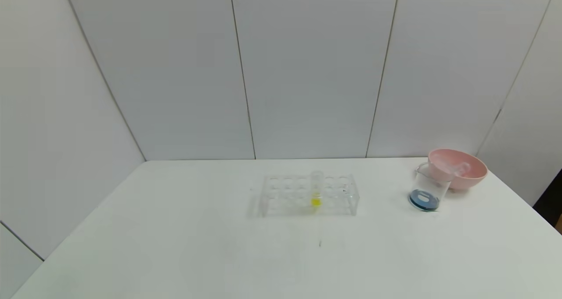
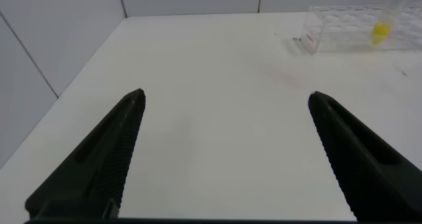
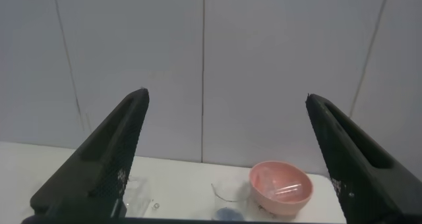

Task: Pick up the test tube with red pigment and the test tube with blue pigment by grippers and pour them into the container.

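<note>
Test tubes with red and blue pigment are absent from the clear rack [image 1: 309, 196], which holds only a yellow-liquid tube [image 1: 316, 189] near the table's centre; what appear to be empty clear tubes lie in the pink bowl [image 1: 459, 168], though this cannot be confirmed. Container [image 1: 426, 189], a small clear beaker just beside and in front of the bowl at the far right of the white table [image 1: 175, 246], holds dark blue liquid at its base. Judged from this layout, both pours seem finished and the task is at or near its end; any remaining move would be only to keep the arms clear. Left gripper [image 2: 224, 158], jaws spread wide and empty, hangs above the table's left part, well apart from the rack. Right gripper [image 3: 227, 158], likewise wide and empty, is raised, facing the back wall, with bowl and beaker beyond it. Neither arm shows in the head view. Open tabletop surrounds the rack; bowl and beaker stand near the right edge, where a careless sweep could topple them.
</note>
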`<state>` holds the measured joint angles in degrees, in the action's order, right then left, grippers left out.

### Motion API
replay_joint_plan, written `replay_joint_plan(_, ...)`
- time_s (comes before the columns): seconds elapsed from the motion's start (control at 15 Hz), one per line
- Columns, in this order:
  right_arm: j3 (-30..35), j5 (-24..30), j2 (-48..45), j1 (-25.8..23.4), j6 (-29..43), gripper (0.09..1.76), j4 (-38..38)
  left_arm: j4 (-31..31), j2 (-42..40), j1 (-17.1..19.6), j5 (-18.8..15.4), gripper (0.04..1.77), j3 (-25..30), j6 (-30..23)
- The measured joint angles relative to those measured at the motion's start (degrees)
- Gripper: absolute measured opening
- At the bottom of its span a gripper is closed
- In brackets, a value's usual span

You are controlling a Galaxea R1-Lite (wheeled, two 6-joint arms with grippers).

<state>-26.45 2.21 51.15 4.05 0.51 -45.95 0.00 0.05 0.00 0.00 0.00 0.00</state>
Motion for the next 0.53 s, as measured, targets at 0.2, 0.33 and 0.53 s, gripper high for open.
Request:
replay_joint_plan(0.2,6.31,-0.77,-11.04,-1.05,-3.11,1.70,0.95,0.00,0.00,0.00,0.00,1.76,0.00,0.00)
replay_joint_plan(0.33,9.01,-2.56,-18.96,-1.29,-3.99,1.70,5.17,0.00,0.00,0.00,0.00,1.76,0.00,0.00)
replay_joint_plan(0.53,10.45,-4.04,-32.37,-2.27,-4.47,1.70,18.09,0.02,0.00,0.00,0.00,1.76,0.00,0.02)
